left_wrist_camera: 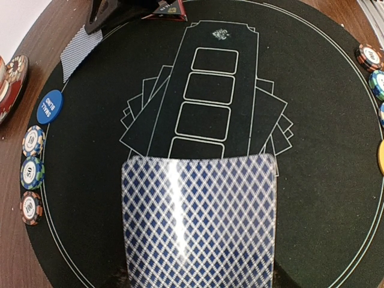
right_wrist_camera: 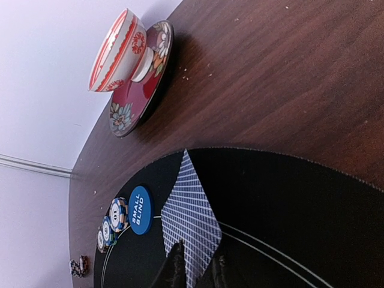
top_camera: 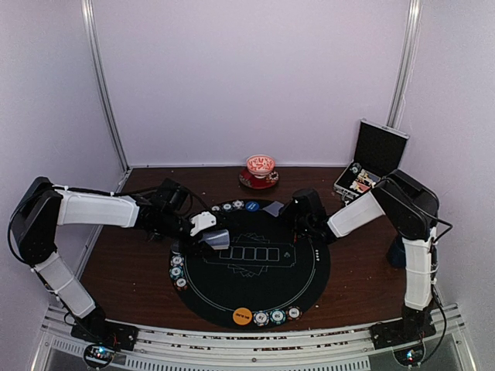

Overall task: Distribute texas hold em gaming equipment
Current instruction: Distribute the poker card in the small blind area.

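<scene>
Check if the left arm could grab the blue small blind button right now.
Probably not yet: the left gripper is shut on a deck of playing cards. The blue button itself lies uncovered at the edge of the mat.

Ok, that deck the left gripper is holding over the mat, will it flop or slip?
The deck juts out flat without sagging, so it is probably stiff enough. Its glossy glare streak suggests a slick back that might slip in the left gripper.
</scene>
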Controlling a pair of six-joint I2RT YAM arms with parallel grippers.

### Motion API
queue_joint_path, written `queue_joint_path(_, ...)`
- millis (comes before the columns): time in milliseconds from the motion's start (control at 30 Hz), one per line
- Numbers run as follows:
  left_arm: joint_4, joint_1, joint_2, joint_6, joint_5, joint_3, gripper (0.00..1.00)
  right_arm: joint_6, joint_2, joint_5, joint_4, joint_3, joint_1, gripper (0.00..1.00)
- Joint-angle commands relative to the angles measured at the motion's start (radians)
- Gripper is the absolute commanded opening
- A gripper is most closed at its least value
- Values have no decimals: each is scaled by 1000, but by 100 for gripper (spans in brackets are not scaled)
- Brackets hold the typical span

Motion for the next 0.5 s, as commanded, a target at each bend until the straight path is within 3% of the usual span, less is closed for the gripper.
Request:
queue_joint_path(0, 15, -3, -3, 9, 27, 20, 49, -14, -12, 10, -46, 17, 11, 20)
queue_joint_path(167, 16, -3, -3, 9, 29, 20, 49, -30, -38, 18, -84, 10, 16, 35)
queue_joint_path(467, 15, -2, -2, 9, 28, 20, 49, -62, -142, 33, -144, -27, 29, 52)
